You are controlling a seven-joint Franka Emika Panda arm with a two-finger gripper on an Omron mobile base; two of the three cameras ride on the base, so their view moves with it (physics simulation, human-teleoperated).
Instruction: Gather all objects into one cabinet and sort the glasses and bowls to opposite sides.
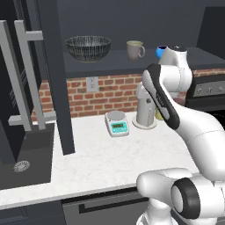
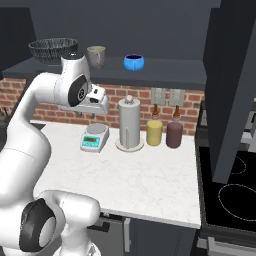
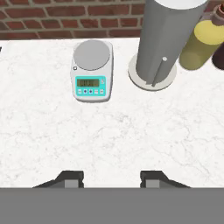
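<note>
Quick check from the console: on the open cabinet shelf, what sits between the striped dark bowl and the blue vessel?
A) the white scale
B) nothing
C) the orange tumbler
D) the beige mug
D: in the right base view the beige mug stands on the shelf between the striped dark bowl and the blue vessel; the white scale is down on the counter.
</note>
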